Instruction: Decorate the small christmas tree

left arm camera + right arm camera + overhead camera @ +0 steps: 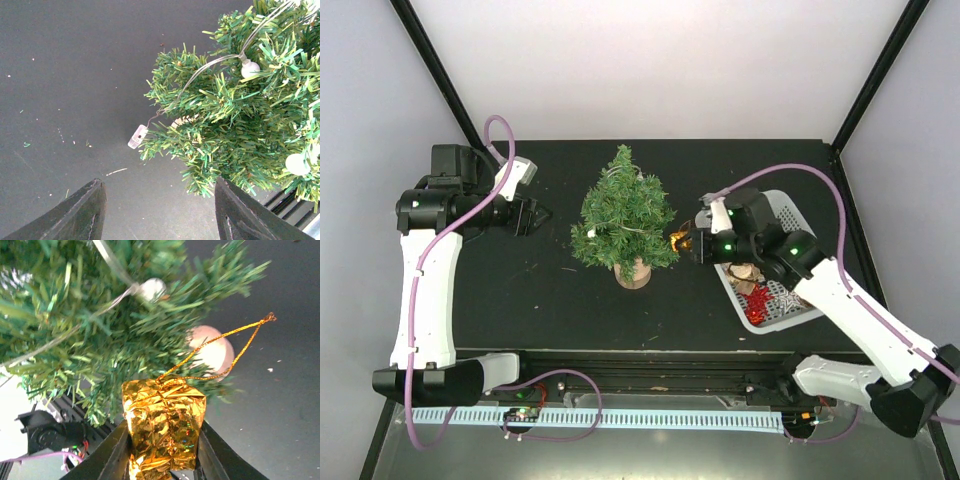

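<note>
Gripping gold gift (164,420), R gripper (164,452) beside tree (625,220)

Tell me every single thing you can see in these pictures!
table: one, black, under everything
tree: one, green, middle of the table
stump: one, light wood, under the tree
lights: one string, white bulbs, on the tree
gift: one, shiny gold with a gold loop, right beside the tree
basket: one, white, right side of the table
ornaments: several, red and brown, in the basket
cables: two, purple, along the arms
arms: two, white and black, at the near edge
left pincer: one, black, open and empty, left of the tree
right pincer: one, black, shut on the gift
</note>
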Available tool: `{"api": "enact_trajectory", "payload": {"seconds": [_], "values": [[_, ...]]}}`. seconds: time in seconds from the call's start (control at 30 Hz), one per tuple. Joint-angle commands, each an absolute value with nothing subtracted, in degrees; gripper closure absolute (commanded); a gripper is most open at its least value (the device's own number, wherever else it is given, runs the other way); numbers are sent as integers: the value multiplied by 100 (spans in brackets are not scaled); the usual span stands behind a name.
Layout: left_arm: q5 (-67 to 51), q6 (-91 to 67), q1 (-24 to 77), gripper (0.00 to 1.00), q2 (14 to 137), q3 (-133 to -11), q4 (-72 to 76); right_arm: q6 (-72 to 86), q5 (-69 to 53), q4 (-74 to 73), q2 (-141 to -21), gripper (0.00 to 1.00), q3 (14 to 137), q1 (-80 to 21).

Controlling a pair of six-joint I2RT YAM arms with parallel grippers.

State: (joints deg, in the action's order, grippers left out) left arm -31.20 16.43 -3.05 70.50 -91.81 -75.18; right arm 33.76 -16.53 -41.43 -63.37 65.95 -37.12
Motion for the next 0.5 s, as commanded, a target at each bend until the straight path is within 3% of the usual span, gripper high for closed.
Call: {"api": "enact_trajectory", "payload": {"seconds": [0.0, 0.47], "values": [[-3220, 1701, -360, 40, 6863, -9285, -7525, 3438, -1642, -3985, -6549, 69, 6850, -4061], [-3255, 1696, -356, 40, 6537, -8954, -7462, 3371, -1510, -3811, -7338, 70, 7250, -4276]]}}
